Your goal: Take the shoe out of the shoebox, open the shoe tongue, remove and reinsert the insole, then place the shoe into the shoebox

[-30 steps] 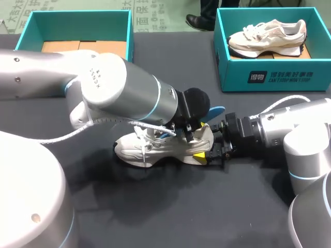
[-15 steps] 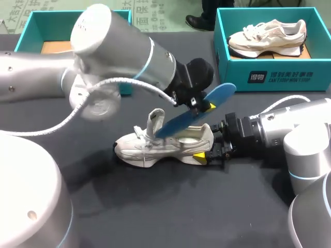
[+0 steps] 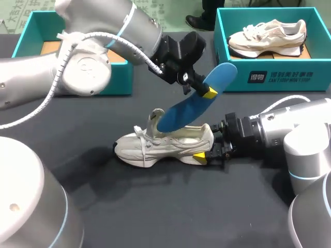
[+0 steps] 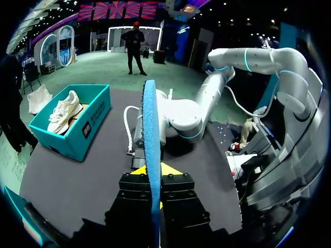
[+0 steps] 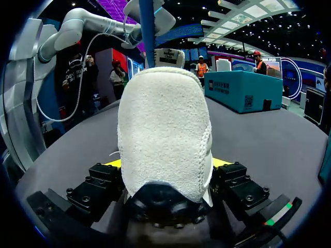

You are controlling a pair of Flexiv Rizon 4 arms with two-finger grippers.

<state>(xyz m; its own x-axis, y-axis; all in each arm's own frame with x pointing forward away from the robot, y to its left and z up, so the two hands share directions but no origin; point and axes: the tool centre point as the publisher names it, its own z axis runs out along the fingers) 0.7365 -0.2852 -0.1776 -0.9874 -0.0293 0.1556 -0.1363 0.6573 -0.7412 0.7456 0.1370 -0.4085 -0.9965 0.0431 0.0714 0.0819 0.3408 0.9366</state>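
**A:** Which step is in hand?

**B:** The insole work, I'd say. The left gripper (image 3: 200, 90) is clamped on the heel end of the thin blue foam insole (image 3: 181, 111). It holds it tilted in the air above the cream knit-and-suede sneaker (image 3: 155, 147). The insole's toe end is low, near the raised tongue (image 3: 154, 120).

**A:** And the shoe itself?

**B:** It stands on its sole on the dark matte desk (image 3: 170, 206). The right gripper (image 3: 208, 147) pinches its fuzzy, rounded heel from both sides.

**A:** What does the next move call for?

**B:** Probably lifting the insole farther up and away from the shoe. The foam is flat and looks bendy, so it may catch on the tongue or laces. A firm hold at the heel should help.

**A:** After that?

**B:** The shoe goes into the teal cardboard shoebox (image 3: 77, 14) at the desk's far left. It is a rigid, open-topped box with a brown liner.
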